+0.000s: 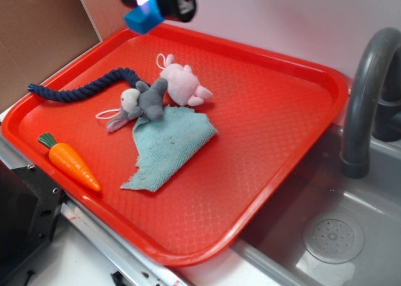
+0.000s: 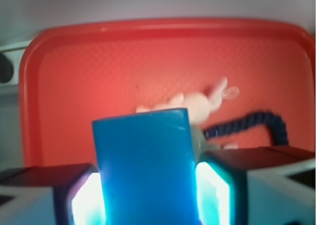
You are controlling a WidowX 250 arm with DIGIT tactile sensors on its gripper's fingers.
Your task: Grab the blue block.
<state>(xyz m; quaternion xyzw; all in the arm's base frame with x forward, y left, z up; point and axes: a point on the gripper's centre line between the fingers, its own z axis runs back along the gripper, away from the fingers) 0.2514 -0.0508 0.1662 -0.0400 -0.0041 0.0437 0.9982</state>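
Exterior view, read from left to right: a brown board stands behind the far left corner of the red tray, which fills most of the picture and lies tilted across the counter. On the tray's left side a plastic carrot lies near the front rim, pointing down and to the right, and behind it a dark navy rope runs from the left rim toward the middle. At the rope's right end sits a grey plush mouse, and just beside it, touching, a pink plush bunny. A pale teal cloth lies crumpled in front of the two toys, its upper edge under the mouse. Above the tray's far rim, at the top of the picture, the gripper hangs in the air with the blue block clamped between its jaws, the block well clear of the tray surface. To the right of the tray a grey faucet arches over a grey sink with a round drain. Wrist view confirms the hold: the blue block stands upright between the two fingers, which press its left and right faces, with the bunny and rope on the tray below and beyond it.
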